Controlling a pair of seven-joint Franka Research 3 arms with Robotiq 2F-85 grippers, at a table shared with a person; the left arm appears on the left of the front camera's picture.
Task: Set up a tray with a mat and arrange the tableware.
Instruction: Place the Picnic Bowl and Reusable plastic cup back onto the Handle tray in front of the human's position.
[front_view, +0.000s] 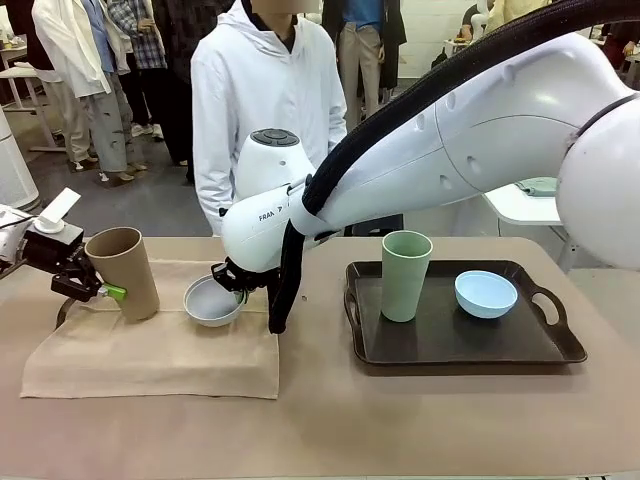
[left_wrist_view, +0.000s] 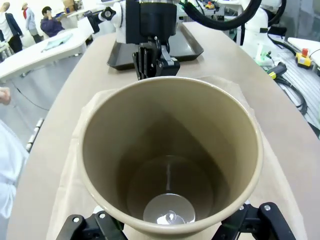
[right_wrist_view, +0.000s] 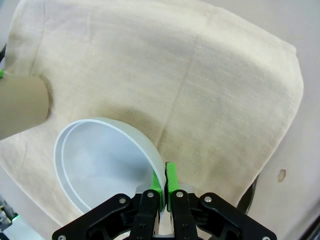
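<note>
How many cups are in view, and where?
2. The tan cup is gripped, tilted, by the left tool over the mat; the pale green cup stands upright on the tray. The right arm could hide another.

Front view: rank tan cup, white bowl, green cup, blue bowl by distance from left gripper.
1. tan cup, held in the left gripper
2. white bowl, right part of the mat
3. green cup, left on the tray
4. blue bowl, tray's right
</note>
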